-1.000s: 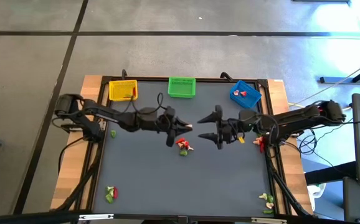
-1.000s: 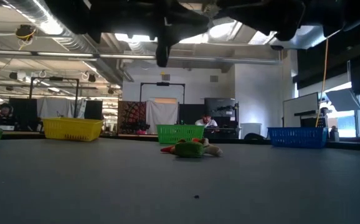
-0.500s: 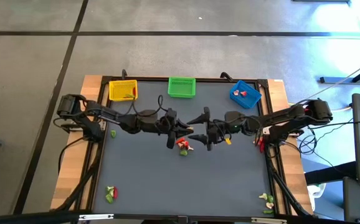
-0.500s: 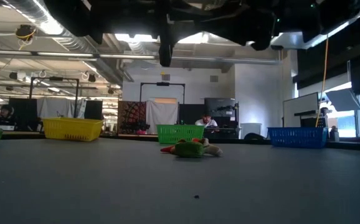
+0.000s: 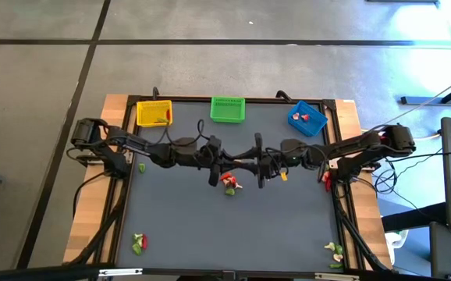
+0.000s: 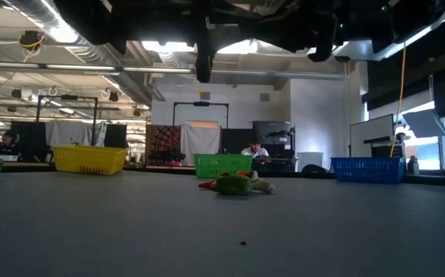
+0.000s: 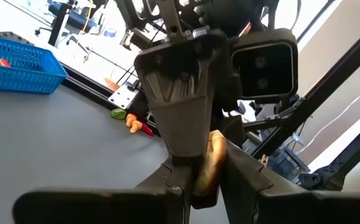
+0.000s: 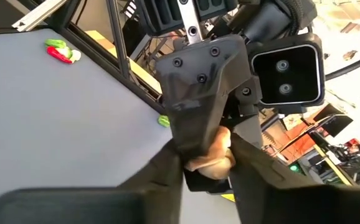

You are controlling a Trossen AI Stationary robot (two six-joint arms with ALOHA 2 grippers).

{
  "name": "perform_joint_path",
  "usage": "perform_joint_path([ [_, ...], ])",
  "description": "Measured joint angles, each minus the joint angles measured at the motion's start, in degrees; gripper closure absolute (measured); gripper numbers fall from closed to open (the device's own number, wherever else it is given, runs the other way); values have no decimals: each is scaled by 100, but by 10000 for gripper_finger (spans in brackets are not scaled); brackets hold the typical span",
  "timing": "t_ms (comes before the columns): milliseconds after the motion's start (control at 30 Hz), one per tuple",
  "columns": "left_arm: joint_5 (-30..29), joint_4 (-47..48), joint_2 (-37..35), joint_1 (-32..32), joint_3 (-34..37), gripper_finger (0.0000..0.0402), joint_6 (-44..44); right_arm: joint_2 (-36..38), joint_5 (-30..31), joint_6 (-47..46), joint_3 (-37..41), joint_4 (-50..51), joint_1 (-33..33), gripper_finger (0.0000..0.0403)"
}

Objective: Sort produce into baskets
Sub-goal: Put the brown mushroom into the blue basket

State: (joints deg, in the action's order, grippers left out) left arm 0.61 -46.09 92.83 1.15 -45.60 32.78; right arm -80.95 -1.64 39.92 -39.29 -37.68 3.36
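Above the middle of the table my left gripper (image 5: pixel 232 161) and my right gripper (image 5: pixel 250 163) meet tip to tip, both level, both shut on one pale cream piece of produce (image 7: pixel 208 160) (image 8: pixel 208 155). Below them a small heap of red, green and cream produce (image 5: pixel 228 183) (image 6: pixel 235 183) lies on the grey mat. Along the far edge stand the yellow basket (image 5: pixel 154 113), the green basket (image 5: pixel 227 109) and the blue basket (image 5: pixel 307 119). My left gripper pinches the cream piece's near end (image 7: pixel 203 177) between its two fingers, coming level from the table's left. The piece is lifted clear of the table. My right gripper pinches the same piece's other end (image 8: pixel 200 164) between its two fingers, level from the table's right, its fingers (image 7: pixel 186 106) overlapping the left gripper's tips.
More produce lies at the near left corner (image 5: pixel 138 243), the near right corner (image 5: pixel 335 251), by the left edge (image 5: pixel 141 167) and by the right edge (image 5: pixel 324 179). The blue basket holds red pieces (image 5: pixel 304 118), and the yellow one holds a piece too. A wooden border (image 5: pixel 116 105) rims the mat.
My right gripper has gone toward the table's left, up to my left gripper, with its fingers wide apart, and has then shut on the cream piece that the left gripper holds. The left gripper has kept its hold and its place.
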Motion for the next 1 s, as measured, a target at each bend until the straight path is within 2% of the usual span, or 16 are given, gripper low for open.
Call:
perform_joint_path([
  [67, -28, -4, -6, -6, 2, 341, 6, 3, 9, 34, 0, 0, 0, 336],
  [133, -63, 0, -6, -10, 2, 332, 4, 4, 15, 34, 0, 21, -2, 337],
  [400, 101, 47, -4, -53, 2, 236, -96, 7, 70, -137, 0, 73, 5, 324],
  [533, 208, 338, -174, -157, -23, 209, -232, 105, 398, -224, -8, 157, 63, 334],
  [700, 169, 1262, -552, -340, -7, 202, -309, 360, 456, -522, 3, 495, 87, 335],
  [833, 130, 1587, -747, -437, -9, 201, -344, 569, 512, -734, -1, 653, 81, 335],
  [1000, 37, 2256, -917, -512, -7, 204, -383, 1095, 1064, -741, -2, 1433, 85, 335],
])
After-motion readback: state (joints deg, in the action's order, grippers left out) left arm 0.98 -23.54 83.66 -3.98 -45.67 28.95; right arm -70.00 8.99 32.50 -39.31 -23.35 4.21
